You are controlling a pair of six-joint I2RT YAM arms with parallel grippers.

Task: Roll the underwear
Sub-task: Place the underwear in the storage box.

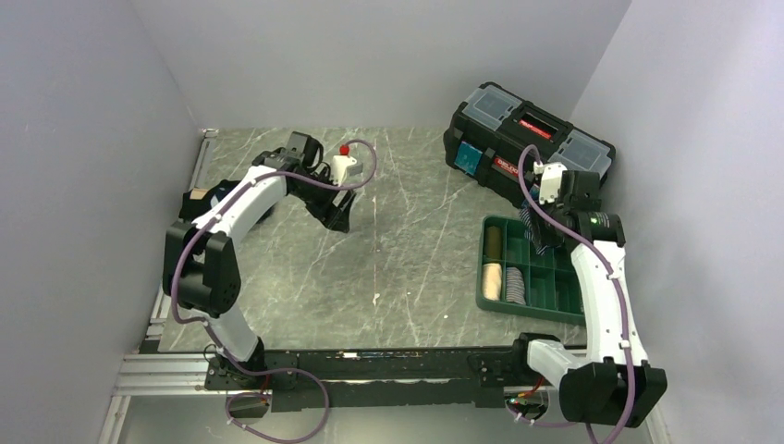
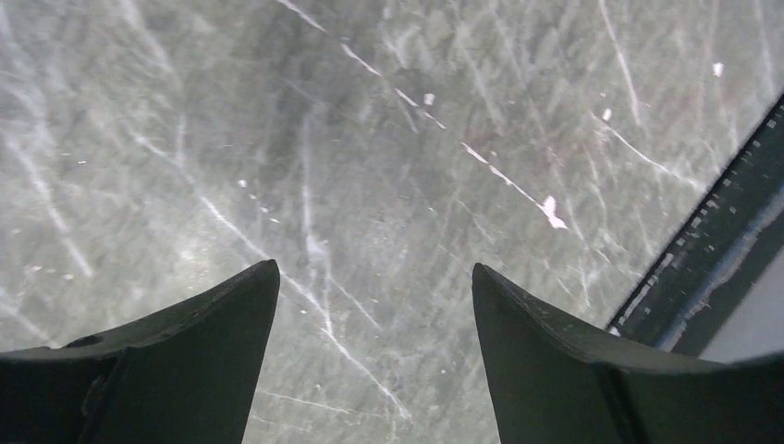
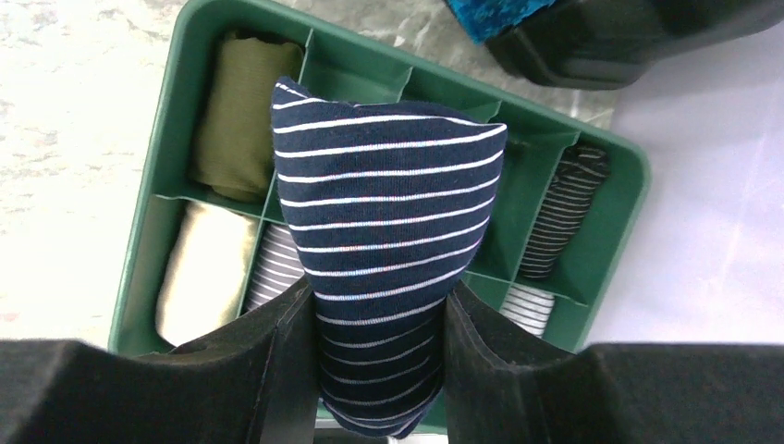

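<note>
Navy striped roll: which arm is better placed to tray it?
Right. The right claw grips the navy striped roll directly above the green tray; the left claw hangs open over the tabletop, far from it.

One green tray (image 3: 606, 250), one black toolbox (image 1: 527, 139) sitting right — five rolls (image 3: 231, 111) lying inside tray, one navy striped underwear (image 3: 388, 213) hanging above.

Surface (image 1: 398, 250): grey marble pattern, white veins and scuffs.
Green compartment tray (image 1: 482, 277): on its right part.
Black toolbox (image 1: 499, 148): just beyond the tray, set at an angle.
Black cloth with tan band (image 1: 213, 196): far left of the tray, partly hidden.
</note>
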